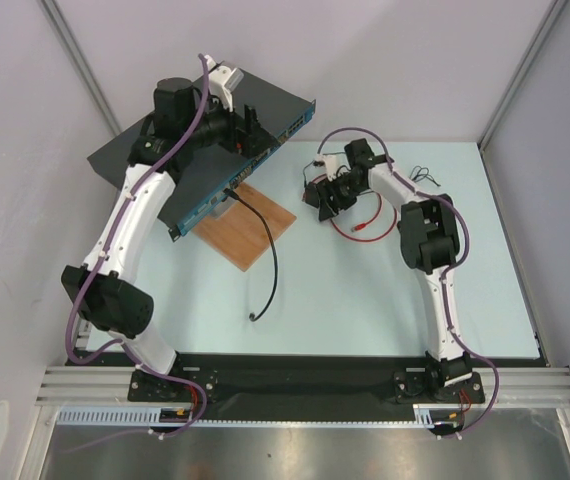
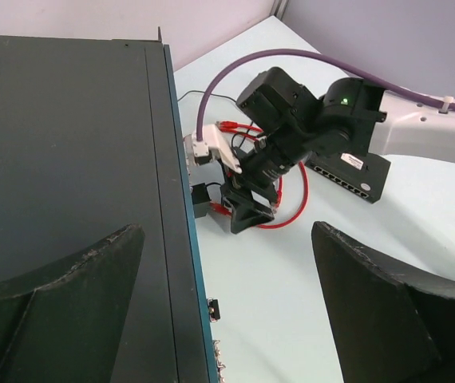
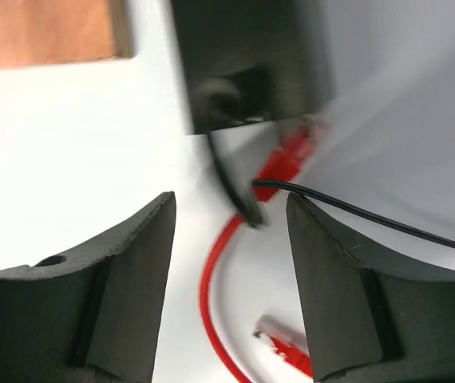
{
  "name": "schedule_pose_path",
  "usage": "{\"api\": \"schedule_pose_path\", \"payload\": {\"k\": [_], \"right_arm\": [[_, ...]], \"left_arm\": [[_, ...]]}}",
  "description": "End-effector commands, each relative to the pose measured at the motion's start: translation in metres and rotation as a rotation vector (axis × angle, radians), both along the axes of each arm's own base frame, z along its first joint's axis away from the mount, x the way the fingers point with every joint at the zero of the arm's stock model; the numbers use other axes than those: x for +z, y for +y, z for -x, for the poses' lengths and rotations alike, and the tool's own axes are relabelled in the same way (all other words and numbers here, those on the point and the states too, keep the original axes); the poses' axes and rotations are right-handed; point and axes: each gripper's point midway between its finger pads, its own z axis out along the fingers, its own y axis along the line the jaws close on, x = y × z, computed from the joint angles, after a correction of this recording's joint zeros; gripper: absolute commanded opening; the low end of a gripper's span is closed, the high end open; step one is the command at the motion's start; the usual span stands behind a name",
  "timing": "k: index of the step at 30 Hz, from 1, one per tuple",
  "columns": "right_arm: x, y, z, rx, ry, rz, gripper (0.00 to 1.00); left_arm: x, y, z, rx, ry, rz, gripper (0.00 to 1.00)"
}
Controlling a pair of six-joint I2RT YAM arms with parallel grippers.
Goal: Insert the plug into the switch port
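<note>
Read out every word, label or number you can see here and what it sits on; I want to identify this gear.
No text is readable in any view.
White label on the small black switch: print too small to read.
Blue front of the rack unit: any markings by the ports are too small to make out.

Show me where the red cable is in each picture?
Top external: the red cable lies right of centre, just beside the right claw.
Left wrist: the red cable loops in the middle, under the right claw.
Right wrist: the red cable curves through the bottom middle, between the right claw's fingers.
Shared landmark: the right claw.
</note>
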Motion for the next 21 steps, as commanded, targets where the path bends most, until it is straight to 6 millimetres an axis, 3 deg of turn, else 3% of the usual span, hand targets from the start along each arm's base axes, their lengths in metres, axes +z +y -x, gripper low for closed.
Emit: {"api": "schedule_pose_path", "payload": {"k": [1,5,10,14,21], "right_arm": [[0.036,-0.016,-0.012,0.002,-0.073,-0.023,0.62],[0.064,-0.053,-0.062,-0.119,-0.149,-0.041,0.60],[0.089,-0.078,-0.090,-0.179,-0.285,-0.006,0.55],[0.093,-0.111,-0.123,-0.337,-0.375,0.041,0.47],[0.083,-0.177,-0.167,-0.566,-0.437,0.096,0.56]], "left_arm": [[0.029,0.005,-0.006,0.020,-0.077,0.029,0.92],[0.029,0.007,-0.006,0.026,-0.075,0.030,0.92],[0.029,0.008,-0.005,0.032,-0.074,0.028,0.91],[0.029,0.009,-0.005,0.039,-0.072,0.030,0.91],[0.028,0.010,-0.006,0.045,-0.071,0.028,0.91]]}}
